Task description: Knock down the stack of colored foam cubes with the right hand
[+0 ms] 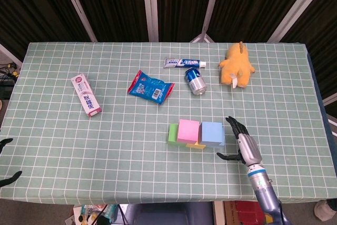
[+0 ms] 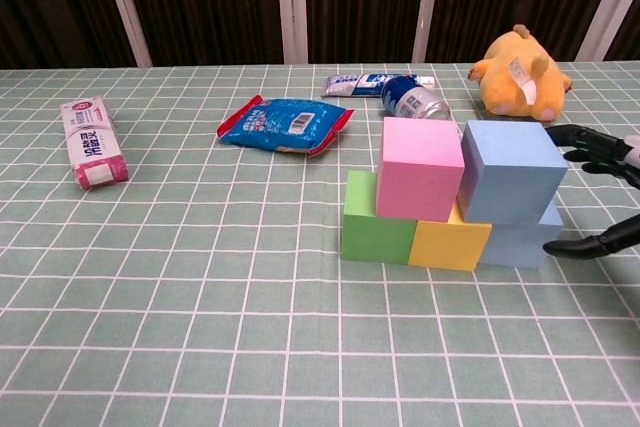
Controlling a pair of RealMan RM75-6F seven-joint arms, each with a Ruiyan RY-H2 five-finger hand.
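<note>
Right hand (image 1: 239, 143) hovering just beside the stack of colored foam cubes (image 1: 196, 134), fingers spread, holding nothing, stack standing intact mid-table, soda can (image 1: 196, 81) lying well behind.

Table (image 1: 63, 146) under green white-gridded cloth, dark ribbed wall panels (image 1: 110, 3) behind, pale metal posts (image 1: 151, 3) between them

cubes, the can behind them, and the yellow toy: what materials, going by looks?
Cubes: likely foam, matte pastel faces, no glare, slightly soft edges. Can: probably metal, with a glossy blue printed wall and a silvery end, lying on its side. Yellow toy: plush fabric, fuzzy surface, sewn white tag. The right hand sits open beside the stack, so nothing shows give under contact.
</note>
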